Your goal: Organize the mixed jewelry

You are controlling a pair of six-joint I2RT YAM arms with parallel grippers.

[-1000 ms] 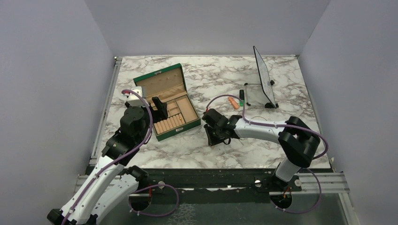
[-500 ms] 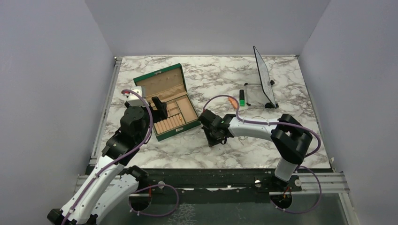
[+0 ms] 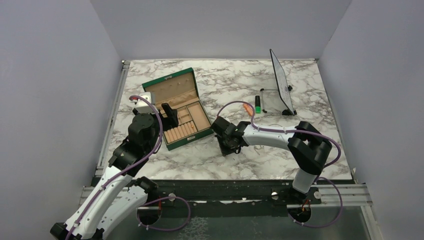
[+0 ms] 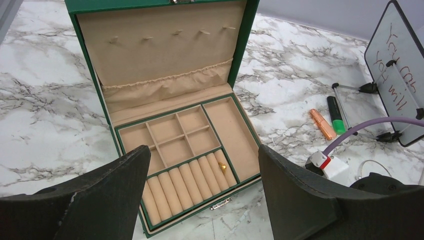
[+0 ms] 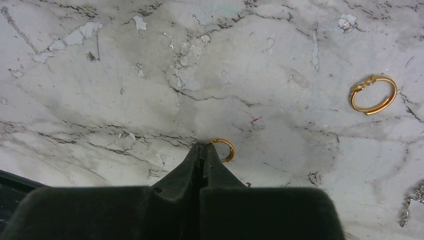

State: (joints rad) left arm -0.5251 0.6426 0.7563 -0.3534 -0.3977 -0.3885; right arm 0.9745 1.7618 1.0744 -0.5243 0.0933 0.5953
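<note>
Right gripper [image 5: 202, 148] pressed shut, gold ring [image 5: 229, 146] pinched at its tips; second gold ring [image 5: 374, 94] laid well apart on marble [image 5: 150, 75].

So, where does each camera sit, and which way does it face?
Top external: above, behind, facing down on marble table; left arm, right arm show.
Left wrist: on the left arm, facing the green box; left tool open.
Right wrist: on right arm, facing the table; right tool shut on gold ring.
Shared: green box, in top and left wrist.
</note>
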